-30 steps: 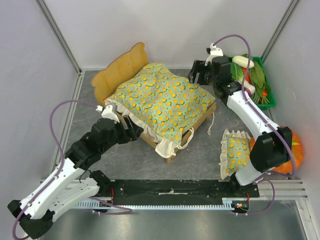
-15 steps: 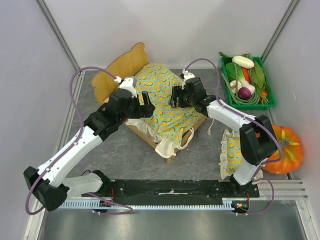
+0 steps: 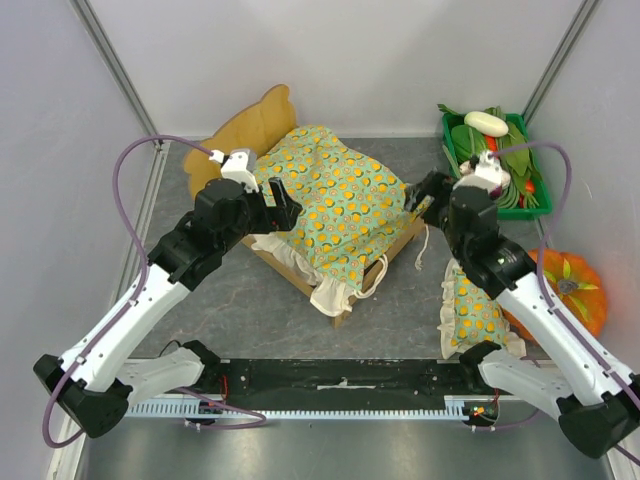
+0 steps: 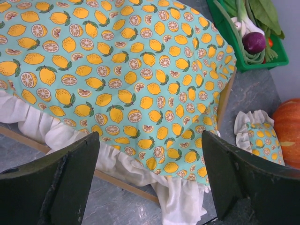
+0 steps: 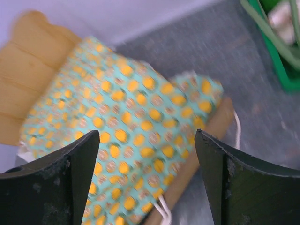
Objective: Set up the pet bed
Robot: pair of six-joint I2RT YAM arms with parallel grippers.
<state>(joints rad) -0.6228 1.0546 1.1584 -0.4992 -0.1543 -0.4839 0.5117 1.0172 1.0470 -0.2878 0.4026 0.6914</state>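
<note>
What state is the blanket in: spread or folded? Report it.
Spread. The blanket covers the bed from headboard to foot, its white ruffle hanging over the near side.

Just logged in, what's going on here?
Both arms are at the pet bed. The lemon-print blanket is draped over it, with its ruffle hanging off the near corner. The left gripper hovers open at the bed's left side and the right gripper is open at its right side; neither holds anything. The matching pillow lies on the table beside the right arm, not yet on the bed.
</note>
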